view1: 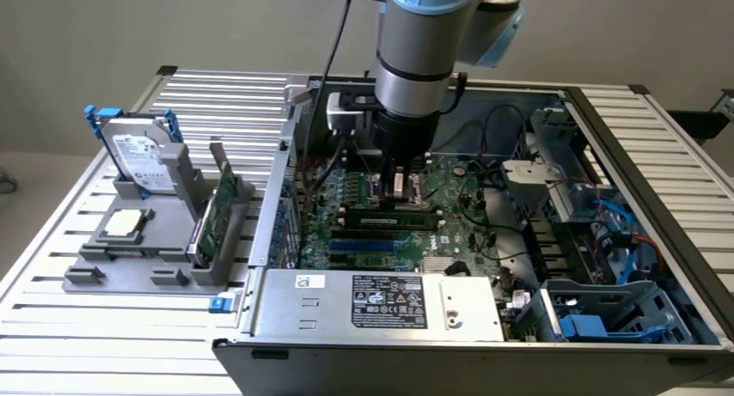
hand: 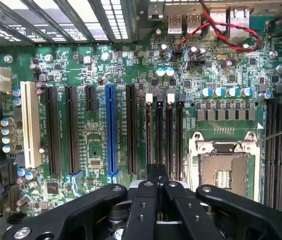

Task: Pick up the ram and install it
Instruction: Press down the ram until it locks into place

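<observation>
The ram (view1: 220,209), a thin green board, stands on edge in a memory slot inside the open computer case. My gripper (view1: 401,188) hangs inside the case, low over the motherboard (view1: 470,233) and right over that stick. In the wrist view the gripper (hand: 157,172) is shut, its black fingers (hand: 146,200) meeting with nothing visible between them. It sits right over the middle of the black memory slots (hand: 165,135). A long dark strip (view1: 396,215) lies along those slots: the ram stick.
A silver hard drive (view1: 143,160) with a blue bracket and a small square processor (view1: 124,224) share the grey holder. Inside the case are the power supply (view1: 379,301), drive cages (view1: 596,310), an open processor socket (hand: 224,170), and red and blue cables.
</observation>
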Robot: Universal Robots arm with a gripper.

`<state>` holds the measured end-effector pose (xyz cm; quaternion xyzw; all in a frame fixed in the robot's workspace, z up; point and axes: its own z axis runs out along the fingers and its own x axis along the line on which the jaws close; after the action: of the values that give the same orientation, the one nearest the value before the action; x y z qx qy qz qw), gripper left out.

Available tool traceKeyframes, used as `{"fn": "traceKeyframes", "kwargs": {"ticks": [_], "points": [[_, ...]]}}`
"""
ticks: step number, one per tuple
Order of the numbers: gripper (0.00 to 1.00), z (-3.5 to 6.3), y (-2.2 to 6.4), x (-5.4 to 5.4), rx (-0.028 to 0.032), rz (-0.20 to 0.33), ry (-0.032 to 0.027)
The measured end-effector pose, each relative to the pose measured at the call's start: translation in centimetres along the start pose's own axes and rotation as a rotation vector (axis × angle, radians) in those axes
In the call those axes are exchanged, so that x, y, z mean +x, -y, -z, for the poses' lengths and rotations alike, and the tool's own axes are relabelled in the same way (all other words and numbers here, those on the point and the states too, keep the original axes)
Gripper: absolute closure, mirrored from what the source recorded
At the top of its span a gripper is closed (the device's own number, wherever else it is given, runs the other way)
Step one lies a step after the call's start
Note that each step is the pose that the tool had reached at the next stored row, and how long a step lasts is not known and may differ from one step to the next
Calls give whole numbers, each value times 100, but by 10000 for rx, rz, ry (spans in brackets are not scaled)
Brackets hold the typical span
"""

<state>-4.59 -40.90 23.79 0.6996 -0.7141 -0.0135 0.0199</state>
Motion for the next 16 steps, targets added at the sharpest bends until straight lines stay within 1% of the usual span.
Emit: {"fn": "traceKeyframes", "kwargs": {"ticks": [9, 12, 16], "points": [[89, -82, -4, -18, 36, 164, -20], [89, -107, -3, -22, 36, 183, -34], [89, -150, -1, -27, 40, 196, -32]]}}
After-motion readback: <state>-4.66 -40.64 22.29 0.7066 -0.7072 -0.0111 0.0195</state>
